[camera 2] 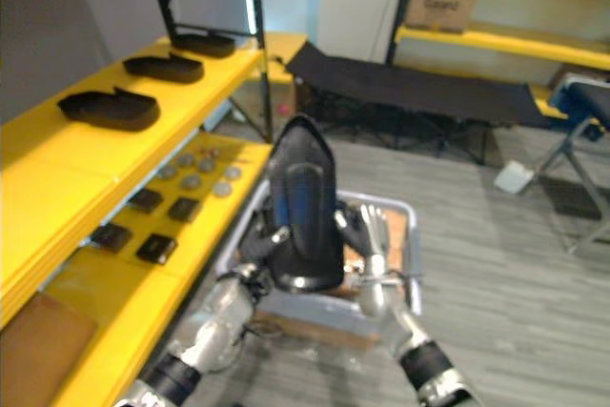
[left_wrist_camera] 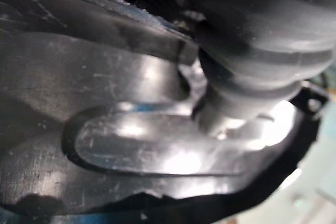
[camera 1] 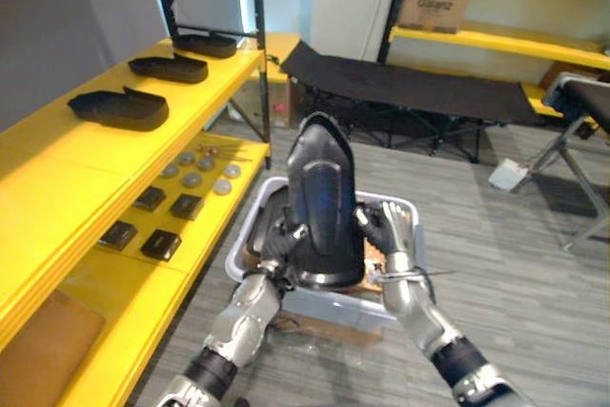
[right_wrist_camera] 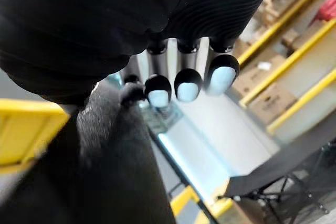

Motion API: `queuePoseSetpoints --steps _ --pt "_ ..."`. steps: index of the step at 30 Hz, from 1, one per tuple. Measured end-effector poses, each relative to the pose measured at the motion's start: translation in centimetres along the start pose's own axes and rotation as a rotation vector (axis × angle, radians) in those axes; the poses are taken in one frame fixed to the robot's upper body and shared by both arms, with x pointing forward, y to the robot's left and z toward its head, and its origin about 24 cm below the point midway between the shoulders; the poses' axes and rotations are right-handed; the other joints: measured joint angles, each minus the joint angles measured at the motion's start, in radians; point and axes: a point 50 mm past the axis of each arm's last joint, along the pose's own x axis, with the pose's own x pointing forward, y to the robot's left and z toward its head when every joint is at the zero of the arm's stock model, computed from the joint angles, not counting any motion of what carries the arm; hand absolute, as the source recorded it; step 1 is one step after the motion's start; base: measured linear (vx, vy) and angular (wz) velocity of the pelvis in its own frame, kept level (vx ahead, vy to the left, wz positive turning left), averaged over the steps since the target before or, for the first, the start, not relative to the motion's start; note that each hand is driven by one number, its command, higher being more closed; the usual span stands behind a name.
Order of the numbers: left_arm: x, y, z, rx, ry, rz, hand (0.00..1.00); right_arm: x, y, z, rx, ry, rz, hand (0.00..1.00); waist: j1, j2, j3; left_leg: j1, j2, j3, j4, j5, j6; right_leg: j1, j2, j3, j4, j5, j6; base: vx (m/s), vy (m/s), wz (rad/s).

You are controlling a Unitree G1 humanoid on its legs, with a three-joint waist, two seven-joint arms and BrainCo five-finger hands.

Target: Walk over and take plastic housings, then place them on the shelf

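The plastic housing (camera 1: 322, 202) is squeezed upright between the right hand (camera 1: 398, 243), fingers (camera 1: 391, 218) straight, and the left hand (camera 1: 281, 245), closed round its lower edge. If pressure is eased, it may be dropped into the bin (camera 1: 244, 241) below the fingers.

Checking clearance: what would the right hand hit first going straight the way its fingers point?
Probably nothing near: the right hand lies along the plastic housing, pointing up past it. How far the way stays free is unclear.

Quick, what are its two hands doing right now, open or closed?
Left hand: closed round the lower edge of the black plastic housing.
Right hand: open, straight fingers against the housing's other side.
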Motion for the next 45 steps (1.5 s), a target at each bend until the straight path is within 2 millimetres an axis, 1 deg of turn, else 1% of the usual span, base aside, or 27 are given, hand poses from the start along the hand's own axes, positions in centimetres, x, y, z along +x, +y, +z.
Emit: queuePoseSetpoints --steps 3,4,6,9,12,14,18,20,21,23,24,25,26,27,28,29,30,32,33,34,35,36,38,40,41,43,45 --pt "0.0 0.0 0.1 -0.02 -0.009 -0.008 1.0 0.1 -0.1 0.1 0.005 -0.005 -0.004 1.0 0.0 0.0 0.0 -0.002 -0.001 0.007 0.0 0.0 0.0 -0.007 -0.001 0.006 0.0 0.003 0.002 -0.01 0.0 -0.06" --pt "0.0 0.0 0.2 -0.022 -0.01 -0.017 1.0 0.1 -0.1 0.1 0.009 -0.006 -0.005 0.0 0.0 -0.001 0.0 -0.003 -0.001 0.009 0.0 0.0 0.0 -0.01 -0.002 0.007 0.0 0.003 0.003 -0.01 0.002 -0.07" --pt "0.0 0.0 0.3 -0.033 -0.016 -0.025 1.0 0.0 -0.3 0.3 0.044 -0.017 -0.007 0.0 -0.003 -0.002 0.0 -0.01 -0.003 0.009 0.0 0.0 0.0 -0.016 -0.003 0.008 0.0 0.006 0.003 0.0 0.0 0.0" --pt "0.1 0.3 0.7 -0.084 -0.029 -0.02 1.0 -0.9 0.2 0.5 0.09 -0.019 0.014 0.0 -0.002 -0.008 -0.003 -0.01 -0.003 0.009 0.0 0.0 0.0 -0.015 -0.004 0.007 0.0 0.009 0.004 0.0 0.0 0.0" --pt "-0.1 0.5 2.3 -0.107 -0.095 -0.031 1.0 -1.3 0.4 1.1 0.141 -0.031 0.017 0.0 0.0 -0.009 -0.003 -0.011 -0.004 0.009 0.0 0.0 0.001 -0.016 -0.005 0.007 0.0 0.009 0.005 0.0 0.0 0.0" --pt "-1.0 0.6 3.8 -0.14 -0.176 -0.055 1.0 -1.6 0.2 2.5 0.219 -0.075 0.005 0.0 -0.001 -0.009 -0.002 -0.009 -0.004 0.01 0.0 -0.002 0.001 -0.016 -0.004 0.006 0.0 0.009 0.004 0.0 -0.004 -0.02" --pt "-2.4 1.4 6.1 -0.179 -0.328 -0.058 1.0 -1.8 0.1 4.0 0.347 -0.087 0.008 0.0 0.001 -0.009 -0.002 0.002 -0.004 0.015 0.0 -0.009 0.001 -0.013 -0.004 0.007 0.007 0.005 0.0 -0.01 -0.004 -0.05" --pt "-3.2 2.2 7.7 -0.189 -0.438 -0.026 1.0 -1.6 -0.8 4.7 0.408 -0.098 -0.006 0.0 0.001 -0.009 -0.002 0.003 -0.005 0.016 -0.001 -0.009 0.001 -0.015 -0.006 0.007 0.011 -0.002 -0.007 -0.04 0.001 -0.01" --pt "-3.4 2.5 8.1 -0.181 -0.47 -0.01 1.0 -1.5 -1.3 4.7 0.432 -0.1 -0.028 0.0 0.001 -0.009 -0.002 0.004 -0.005 0.016 -0.001 -0.009 0.001 -0.016 -0.006 0.007 0.013 -0.004 -0.007 -0.03 -0.001 -0.01" --pt "-4.9 3.7 9.2 -0.136 -0.587 0.079 1.0 -0.6 -4.4 4.6 0.514 -0.112 -0.157 0.0 -0.001 -0.008 -0.002 0.006 -0.004 0.018 -0.002 -0.009 0.001 -0.017 -0.006 0.008 0.017 -0.008 -0.007 0.0 0.0 0.0" --pt "-5.2 4.0 9.4 -0.107 -0.608 0.105 1.0 -0.3 -5.2 4.5 0.53 -0.112 -0.188 0.0 -0.002 -0.008 -0.002 0.007 -0.004 0.019 -0.005 -0.009 0.001 -0.017 -0.006 0.008 0.017 -0.009 -0.007 -0.03 -0.007 -0.04" --pt "-5.9 4.7 9.6 -0.048 -0.64 0.17 1.0 0.2 -6.7 4.0 0.567 -0.102 -0.245 0.0 -0.001 -0.007 -0.002 0.009 -0.004 0.02 -0.006 -0.009 0.001 -0.016 -0.006 0.009 0.017 -0.009 -0.007 0.0 0.0 0.0" --pt "-6.1 4.9 9.7 -0.014 -0.65 0.202 1.0 0.2 -7.4 3.7 0.591 -0.092 -0.268 0.0 -0.001 -0.007 -0.002 0.01 -0.004 0.021 -0.006 -0.009 0.001 -0.016 -0.006 0.01 0.017 -0.009 -0.006 0.0 0.0 0.0" --pt "-6.7 5.5 9.9 0.058 -0.666 0.266 1.0 0.2 -8.4 3.0 0.634 -0.063 -0.296 0.0 -0.001 -0.007 -0.002 0.013 -0.004 0.024 -0.006 -0.009 0.001 -0.016 -0.006 0.011 0.017 -0.01 -0.006 -0.02 0.001 -0.05" --pt "-7.3 6.0 10.0 0.12 -0.683 0.326 1.0 -0.2 -8.9 2.3 0.671 -0.024 -0.307 0.0 -0.002 -0.007 -0.002 0.015 -0.004 0.03 -0.006 -0.011 0.001 -0.017 -0.007 0.014 0.017 -0.01 -0.006 -0.01 0.002 -0.08" --pt "-7.6 6.2 10.1 0.142 -0.691 0.35 1.0 -0.5 -9.1 1.9 0.682 -0.002 -0.308 0.0 -0.002 -0.006 -0.002 0.016 -0.004 0.034 -0.006 -0.011 0.001 -0.018 -0.007 0.017 0.017 -0.01 -0.006 0.0 0.006 -0.15" --pt "-8.2 6.5 10.2 0.186 -0.709 0.393 1.0 -1.5 -9.2 0.7 0.706 0.068 -0.313 0.0 -0.004 -0.004 -0.003 0.016 -0.003 0.042 -0.006 -0.014 0.0 -0.024 -0.007 0.025 0.017 -0.01 -0.006 0.0 0.005 -0.13" --pt "-8.8 6.6 10.2 0.22 -0.725 0.428 1.0 -2.8 -9.4 -0.7 0.751 0.16 -0.329 0.0 -0.005 -0.001 -0.005 0.015 -0.004 0.048 -0.006 -0.016 0.0 -0.031 -0.007 0.033 0.017 -0.01 -0.005 0.0 0.005 -0.12" --pt "-9.3 6.8 10.2 0.225 -0.741 0.463 1.0 -4.3 -9.4 -2.3 0.81 0.266 -0.347 0.0 -0.016 0.004 -0.006 0.014 -0.004 0.051 -0.006 -0.016 0.0 -0.033 -0.007 0.035 0.017 -0.01 -0.005 0.01 0.003 -0.08" --pt "-9.4 6.8 10.1 0.225 -0.742 0.474 1.0 -5.0 -9.3 -3.0 0.839 0.313 -0.347 0.0 -0.022 0.007 -0.008 0.014 -0.004 0.052 -0.006 -0.016 0.0 -0.033 -0.007 0.035 0.017 -0.01 -0.005 0.02 0.0 -0.05" --pt "-9.9 7.2 9.8 0.22 -0.741 0.503 1.0 -6.6 -8.9 -4.5 0.877 0.416 -0.334 0.0 -0.03 0.014 -0.012 0.014 -0.003 0.055 -0.006 -0.017 -0.001 -0.034 -0.007 0.037 0.016 -0.009 -0.004 0.01 -0.001 -0.04" --pt "-10.0 7.3 9.6 0.218 -0.736 0.512 1.0 -7.4 -8.6 -5.3 0.888 0.467 -0.323 0.0 -0.034 0.017 -0.014 0.014 -0.003 0.057 -0.006 -0.017 -0.001 -0.034 -0.007 0.039 0.016 -0.009 -0.004 0.02 -0.001 -0.07" --pt "-10.5 7.6 9.0 0.192 -0.727 0.551 1.0 -10.8 -7.6 -7.6 0.918 0.642 -0.324 0.0 -0.054 0.03 -0.016 0.009 -0.002 0.06 -0.006 -0.018 -0.001 -0.039 -0.006 0.04 0.014 -0.008 -0.002 0.01 -0.002 -0.05" --pt "-10.9 7.9 8.7 0.177 -0.73 0.585 1.0 -12.3 -7.2 -8.2 0.94 0.7 -0.316 0.0 -0.057 0.04 -0.019 0.001 -0.001 0.062 -0.006 -0.019 -0.002 -0.049 -0.005 0.042 0.013 -0.008 -0.002 0.0 -0.003 -0.04" --pt "-11.4 8.3 8.5 0.175 -0.731 0.617 1.0 -12.6 -7.0 -8.3 0.944 0.709 -0.296 0.0 -0.056 0.046 -0.017 0.0 0.0 0.061 -0.006 -0.019 -0.002 -0.048 -0.004 0.041 0.013 -0.008 -0.002 0.0 0.0 0.0" --pt "-12.2 8.8 8.5 0.195 -0.737 0.667 1.0 -12.5 -6.4 -8.2 0.961 0.701 -0.259 0.0 -0.05 0.052 -0.018 -0.002 -0.002 0.05 -0.006 -0.02 -0.002 -0.042 -0.005 0.03 0.009 -0.009 -0.003 -0.01 -0.003 0.12" --pt "-12.9 9.1 9.1 0.23 -0.769 0.714 1.0 -12.1 -5.6 -8.0 0.978 0.696 -0.217 0.0 -0.041 0.051 -0.018 -0.018 -0.006 0.013 -0.006 -0.02 -0.002 -0.031 -0.007 -0.003 0.001 -0.01 -0.001 -0.01 -0.002 0.44"
